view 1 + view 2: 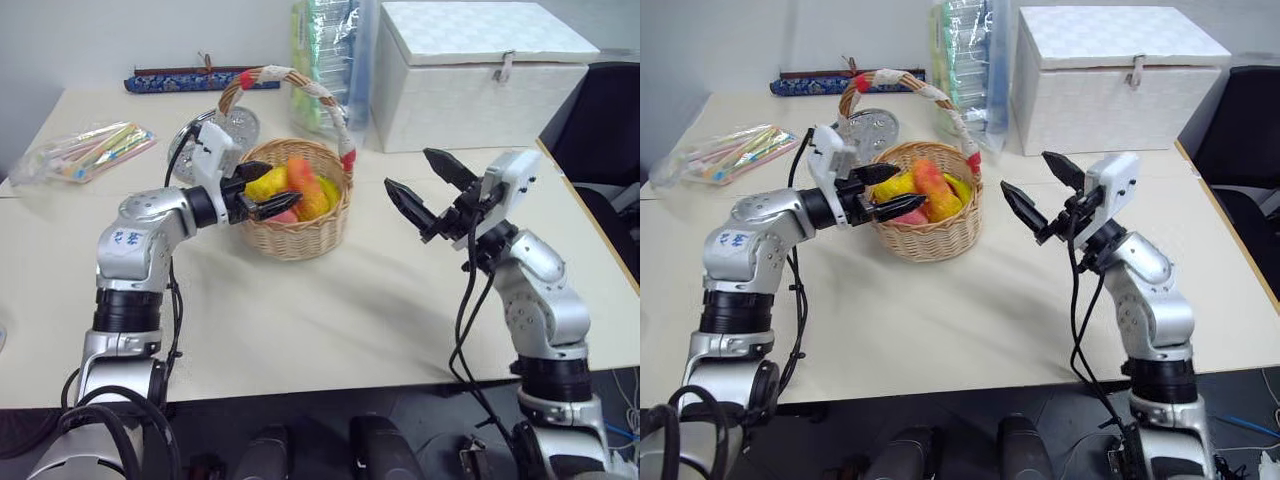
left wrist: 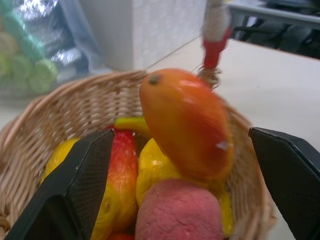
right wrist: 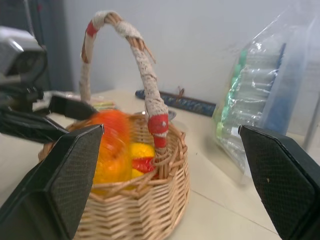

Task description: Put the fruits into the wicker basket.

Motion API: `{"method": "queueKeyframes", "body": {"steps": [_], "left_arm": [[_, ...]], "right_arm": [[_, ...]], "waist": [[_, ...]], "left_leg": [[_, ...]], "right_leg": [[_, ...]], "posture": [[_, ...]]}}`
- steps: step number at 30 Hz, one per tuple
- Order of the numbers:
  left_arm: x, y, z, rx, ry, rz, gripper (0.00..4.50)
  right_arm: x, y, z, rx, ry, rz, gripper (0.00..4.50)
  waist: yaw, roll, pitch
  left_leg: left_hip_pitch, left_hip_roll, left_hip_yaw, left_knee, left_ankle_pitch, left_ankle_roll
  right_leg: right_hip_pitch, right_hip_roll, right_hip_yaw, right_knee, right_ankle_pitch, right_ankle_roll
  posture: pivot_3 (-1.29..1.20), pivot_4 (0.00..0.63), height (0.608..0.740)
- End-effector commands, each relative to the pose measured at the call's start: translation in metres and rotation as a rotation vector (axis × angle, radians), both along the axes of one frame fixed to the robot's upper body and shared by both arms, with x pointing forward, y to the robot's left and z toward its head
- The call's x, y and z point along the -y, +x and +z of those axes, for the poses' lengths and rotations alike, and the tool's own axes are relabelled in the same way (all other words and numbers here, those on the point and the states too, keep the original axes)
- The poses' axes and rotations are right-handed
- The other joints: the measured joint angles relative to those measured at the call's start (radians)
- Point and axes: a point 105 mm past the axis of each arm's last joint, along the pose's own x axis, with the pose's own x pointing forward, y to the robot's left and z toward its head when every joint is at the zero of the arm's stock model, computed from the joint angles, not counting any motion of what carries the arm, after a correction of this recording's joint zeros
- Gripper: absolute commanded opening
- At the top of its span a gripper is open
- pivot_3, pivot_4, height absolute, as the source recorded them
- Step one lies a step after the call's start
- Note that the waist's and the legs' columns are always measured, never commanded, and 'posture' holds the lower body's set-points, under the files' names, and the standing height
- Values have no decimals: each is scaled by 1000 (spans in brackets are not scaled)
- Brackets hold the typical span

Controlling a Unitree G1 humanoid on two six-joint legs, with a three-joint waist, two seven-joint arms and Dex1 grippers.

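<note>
The wicker basket stands mid-table, its arched handle wrapped in white cloth with red ends. Inside lie the fruits: a pink peach, yellow ones and a red-yellow one. An orange-yellow mango sits on top of the pile, between the spread fingers of my left gripper and touching neither. That gripper is open, reaching over the basket's left rim. To the right of the basket and apart from it, my right gripper hangs open and empty above the table.
A white lidded box stands at the back right, with a clear bag of green items beside it. A bag of coloured sticks lies at the left, a round silver metal disc behind the basket, and a dark blue case at the far edge.
</note>
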Motion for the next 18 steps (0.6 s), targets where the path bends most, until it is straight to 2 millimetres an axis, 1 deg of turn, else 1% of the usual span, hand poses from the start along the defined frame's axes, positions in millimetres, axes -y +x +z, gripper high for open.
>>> {"method": "queueKeyframes", "body": {"steps": [1,3,4,5,7,9,12,15,18], "left_arm": [[-22,-38,23,123,-11,-108,4468],[-47,-51,19,69,-21,-85,4468],[-61,-61,16,-7,-38,-82,4468],[-68,-69,13,-59,-44,-84,4468],[-83,-81,15,-110,-75,-57,4468],[-90,-87,18,-95,-87,-20,4468],[-88,-90,21,-67,-98,-1,4468],[-75,-94,13,-99,-95,-40,4500],[-67,-97,8,-105,-84,-55,4500]], "right_arm": [[-15,3,2,-62,-61,193,4500],[-17,19,9,-60,-106,219,4500],[-20,28,14,-51,-126,231,4500],[-23,33,17,-51,-134,252,4500],[-35,44,23,-45,-138,295,4500],[-47,55,25,-45,-146,316,4500],[-65,61,27,-44,-165,370,4500],[-86,61,32,-50,-165,449,3952],[-97,60,29,-43,-206,481,3052]], "waist": [[-2,0,0],[-13,2,1],[-15,2,1],[-18,2,1],[-19,2,2],[-20,2,2],[-14,2,2],[-8,2,2],[-17,3,2]], "left_leg": [[0,0,1,0,0,0],[0,0,1,0,0,-1],[0,0,1,0,0,-1],[0,0,0,0,0,-1],[0,1,0,-1,-1,-1],[0,1,-1,-1,-1,-1],[-1,1,-3,0,-1,-2],[-1,1,-4,1,-1,-2],[-2,1,-4,0,-2,-2]], "right_leg": [[-1,0,2,0,0,0],[-2,1,4,0,1,-1],[-3,1,5,0,1,-2],[-3,1,5,1,1,-2],[-4,1,5,0,2,-3],[-3,1,6,0,2,-3],[-3,1,6,-1,2,-3],[-2,0,6,-1,2,-3],[-3,0,5,0,2,-3]], "posture": [[0,150,740],[0,150,740],[0,150,740],[0,150,740],[0,150,740],[0,150,740],[0,150,740],[0,150,740],[0,150,740]]}}
